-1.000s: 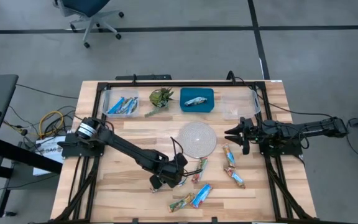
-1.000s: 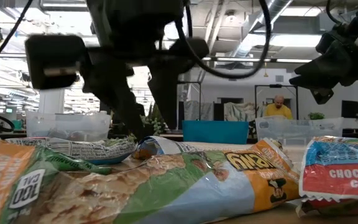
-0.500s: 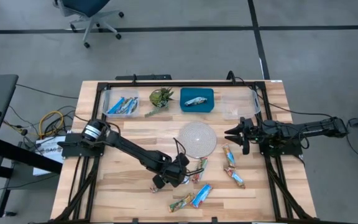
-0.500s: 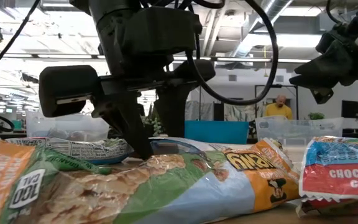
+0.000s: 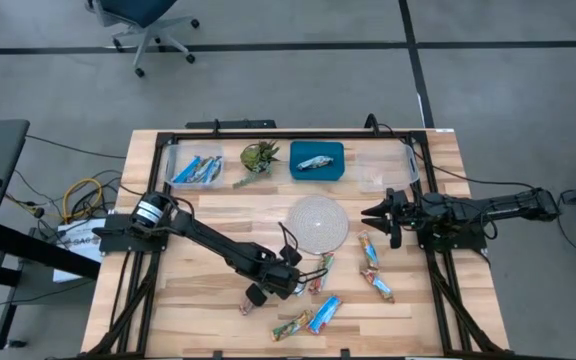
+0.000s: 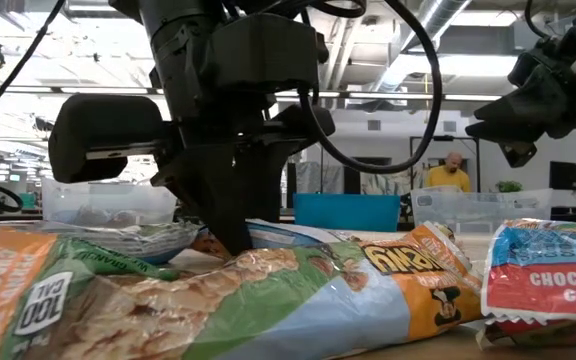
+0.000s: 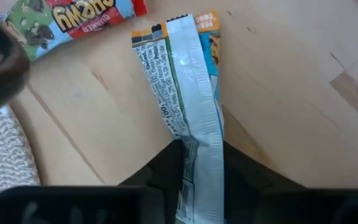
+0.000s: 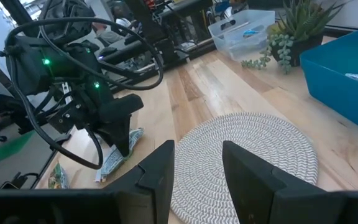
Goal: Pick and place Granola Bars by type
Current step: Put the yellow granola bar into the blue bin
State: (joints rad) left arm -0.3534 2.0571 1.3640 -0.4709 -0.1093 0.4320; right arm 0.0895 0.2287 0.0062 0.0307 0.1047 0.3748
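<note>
My left gripper (image 5: 290, 285) stands over the near middle of the table, pointing down, shut on a green-and-silver granola bar (image 7: 182, 93). Loose bars lie around it: a blue one (image 5: 324, 313), a green-and-orange one (image 5: 292, 325), one beside the gripper (image 5: 323, 270), and two orange-red ones (image 5: 368, 250) (image 5: 378, 287) to the right. More blue bars sit in the far-left clear bin (image 5: 196, 170), and a silver bar lies in the blue tray (image 5: 317, 160). My right gripper (image 5: 376, 212) hovers open, right of the woven mat (image 5: 317, 224). My left gripper pinches the green-and-silver bar between its two fingers (image 7: 247, 177), on the bar's nearer stretch (image 7: 197, 162). The fingers come from above, pointing down, and lie across the bar. The bar lies flat, its free end (image 7: 173, 37) on the wooden table.
A leafy plant (image 5: 259, 157) stands between the far-left bin and the blue tray. A clear bin (image 5: 385, 168) sits at the far right. A black frame (image 5: 268, 135) runs round the table edge. Bare wood lies left of my left arm (image 5: 188, 290).
My left gripper has shifted a little toward the table's right and near edge and come down onto the table. Its fingers, apart a second ago, have shut on the green-and-silver bar. My right arm has kept still.
</note>
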